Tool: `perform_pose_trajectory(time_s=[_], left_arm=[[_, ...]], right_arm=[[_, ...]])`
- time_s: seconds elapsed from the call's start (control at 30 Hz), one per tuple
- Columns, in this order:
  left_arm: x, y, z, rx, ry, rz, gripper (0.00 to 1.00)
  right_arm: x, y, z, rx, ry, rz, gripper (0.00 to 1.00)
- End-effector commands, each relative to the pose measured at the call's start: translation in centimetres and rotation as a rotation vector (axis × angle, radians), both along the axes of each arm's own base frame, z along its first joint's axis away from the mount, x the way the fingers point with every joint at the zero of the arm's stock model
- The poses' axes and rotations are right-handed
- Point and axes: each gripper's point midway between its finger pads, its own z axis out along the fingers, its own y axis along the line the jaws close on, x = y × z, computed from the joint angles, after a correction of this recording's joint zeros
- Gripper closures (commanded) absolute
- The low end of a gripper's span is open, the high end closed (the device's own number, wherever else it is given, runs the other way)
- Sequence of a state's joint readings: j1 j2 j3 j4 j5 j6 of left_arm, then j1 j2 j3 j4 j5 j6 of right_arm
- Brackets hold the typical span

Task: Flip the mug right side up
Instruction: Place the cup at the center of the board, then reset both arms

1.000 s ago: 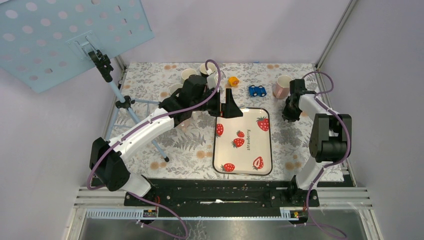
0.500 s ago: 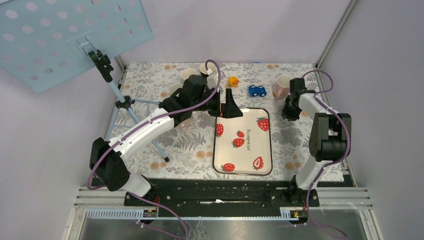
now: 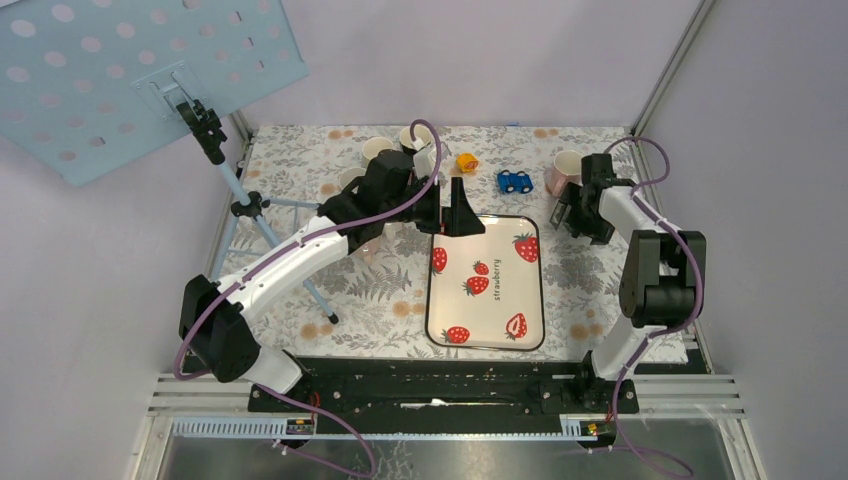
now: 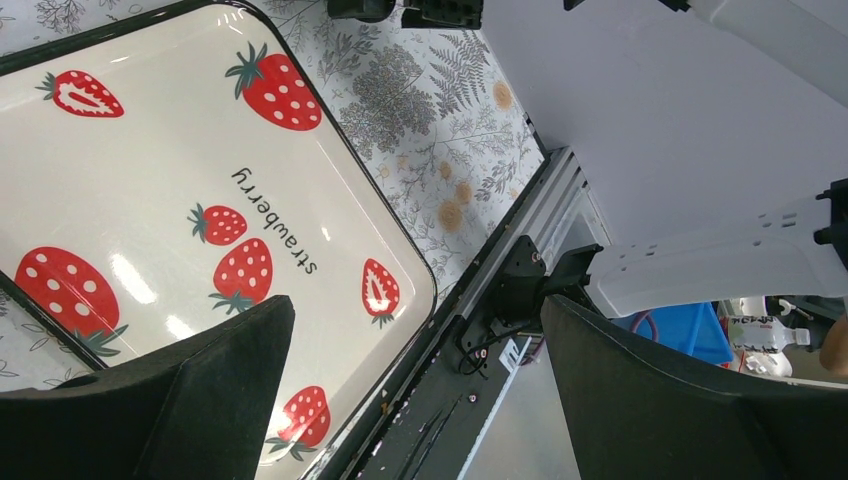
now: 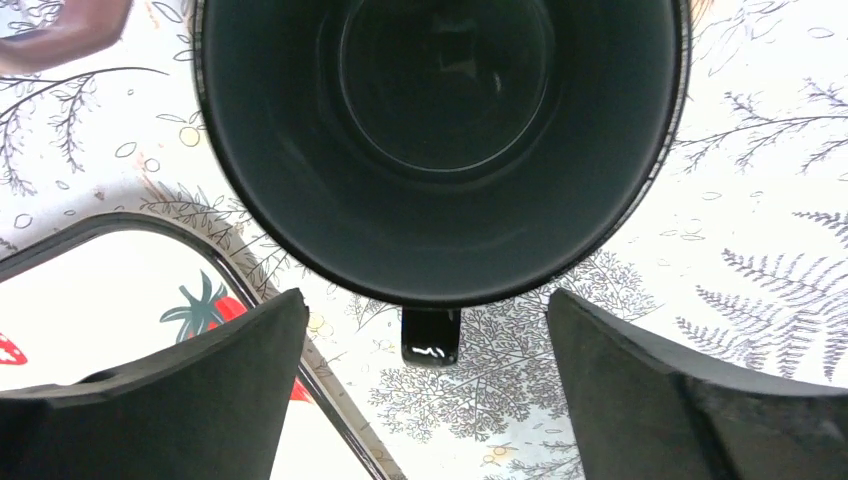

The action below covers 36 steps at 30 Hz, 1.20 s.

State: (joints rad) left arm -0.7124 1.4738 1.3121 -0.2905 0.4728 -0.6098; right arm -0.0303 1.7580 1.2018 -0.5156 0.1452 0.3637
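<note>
The dark mug point(image 5: 440, 140) stood upright, mouth up, filling the right wrist frame's upper centre, straight ahead of the right pincer point(image 5: 425, 300), whose jaws gaped wide, gripping nothing. The left pincer point(image 4: 417, 305), also wide and empty, hung farther off.

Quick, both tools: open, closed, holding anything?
Left tool: open, empty, above the strawberry tray.
Right tool: open, holding nothing; the black mug stands mouth-up in front of it, ungripped.
</note>
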Motion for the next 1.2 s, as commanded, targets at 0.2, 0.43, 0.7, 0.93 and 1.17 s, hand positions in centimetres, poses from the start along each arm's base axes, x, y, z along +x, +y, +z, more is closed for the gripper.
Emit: perform_pose_trajectory(time_s=[0.2, 0.43, 0.7, 0.93, 1.17], left_arm=[[1.0, 0.6, 3.0, -0.044, -0.087, 0.020, 0.01], [1.3, 1.4, 3.6, -0.050, -0.103, 0.037, 0.01], [1.4, 2.7, 4.5, -0.062, -0.135, 0.069, 0.01], [2.3, 4.3, 5.2, -0.048, -0.191, 0.153, 0.01], [3.9, 7.1, 5.7, 0.016, -0.265, 0.312, 0.01]], right_arm=[[-0.8, -0.2, 4.9, -0.003, -0.116, -0.029, 0.00], [-4.2, -0.4, 6.5, -0.019, -0.140, -0.049, 0.00], [-7.0, 1.1, 10.5, 0.015, -0.268, -0.015, 0.00], [-8.3, 6.9, 14.6, 0.098, -0.408, 0.151, 0.00], [-8.7, 12.5, 18.3, 0.288, -0.590, 0.335, 0.00]])
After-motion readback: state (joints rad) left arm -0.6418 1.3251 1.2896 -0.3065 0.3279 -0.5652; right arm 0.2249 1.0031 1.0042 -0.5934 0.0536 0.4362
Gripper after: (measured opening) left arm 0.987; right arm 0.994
